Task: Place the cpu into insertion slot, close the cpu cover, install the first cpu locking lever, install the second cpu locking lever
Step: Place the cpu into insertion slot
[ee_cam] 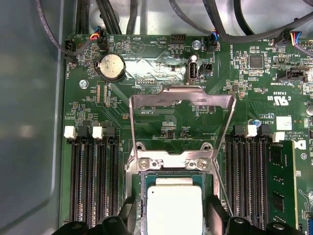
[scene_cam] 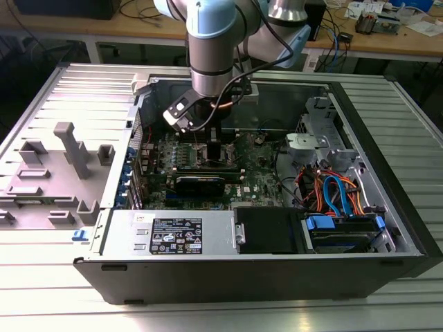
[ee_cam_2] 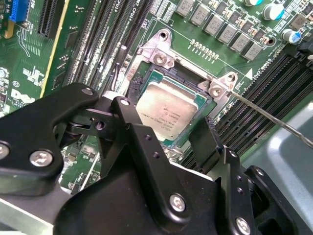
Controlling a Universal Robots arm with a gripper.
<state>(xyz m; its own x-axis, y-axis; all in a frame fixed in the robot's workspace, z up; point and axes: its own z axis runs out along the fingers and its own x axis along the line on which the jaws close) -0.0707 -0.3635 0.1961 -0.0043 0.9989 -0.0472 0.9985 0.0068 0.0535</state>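
We take this for a robotics or electronics lab. Below the gripper (scene_cam: 213,149) lies an opened desktop computer case (scene_cam: 277,277), its green motherboard (scene_cam: 256,173) and bundled cables (scene_cam: 332,190) laid bare. The case rests on a ribbed metal table (scene_cam: 208,315). Beyond the gripper, behind the robot arm (scene_cam: 214,41), we see wooden workbenches (scene_cam: 401,43) strewn with wires and small electronic parts (scene_cam: 365,24). To the exterior view's left of the gripper stand grey moulded fixtures (scene_cam: 69,149).
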